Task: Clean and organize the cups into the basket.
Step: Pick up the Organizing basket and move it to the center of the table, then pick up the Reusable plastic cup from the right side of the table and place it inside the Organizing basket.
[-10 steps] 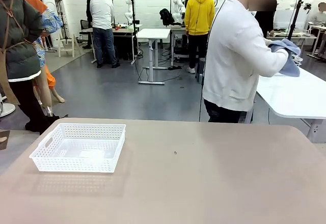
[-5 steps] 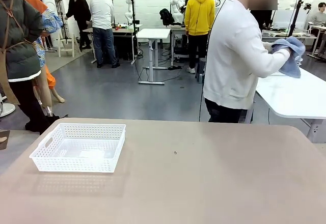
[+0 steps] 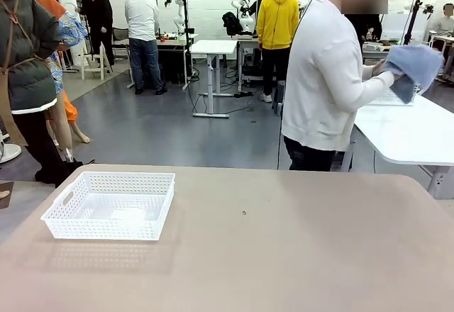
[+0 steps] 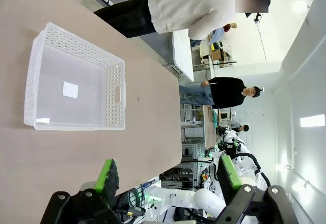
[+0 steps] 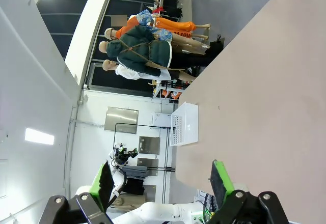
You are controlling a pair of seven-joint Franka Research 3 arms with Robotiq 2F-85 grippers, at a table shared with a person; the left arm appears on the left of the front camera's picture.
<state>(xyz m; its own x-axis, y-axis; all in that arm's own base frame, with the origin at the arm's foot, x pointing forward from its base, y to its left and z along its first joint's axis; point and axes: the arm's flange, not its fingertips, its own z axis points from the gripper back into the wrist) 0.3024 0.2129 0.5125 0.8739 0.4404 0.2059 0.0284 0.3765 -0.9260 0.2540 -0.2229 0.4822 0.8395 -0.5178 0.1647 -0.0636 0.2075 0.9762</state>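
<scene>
White lattice basket point(image 3: 106, 228), lying flat on the tan table point(image 3: 298, 255), ahead of the left claw point(image 4: 167, 162) and a little way beyond its fingertips, offset toward one finger rather than centred between the two. Nothing inside but a small pale label on the floor. Long axis seemingly running away from that claw, with a handle cutout in the far short wall and the open top facing up. Left claw spread wide apart, gripping nothing, held short of the basket's near wall. Right claw point(image 5: 163, 165) likewise spread wide and empty, with the same basket small and well apart from it, far along the table and seen from the side. Left arm therefore judged the nearer one for any drop into the basket; right arm judged to need a long reach across. Off to the right of the basket in the front view, at the table's far side, a person point(image 3: 330, 78) in a white top, turned away toward a separate white table point(image 3: 415, 135), both hands up around a blue cloth point(image 3: 411, 67). Contents of the cloth too hidden to tell. Likely next need, as a judgement only: a cup brought within reach of the left claw, then lowered into the basket from above its open top rather than over the lattice walls.
</scene>
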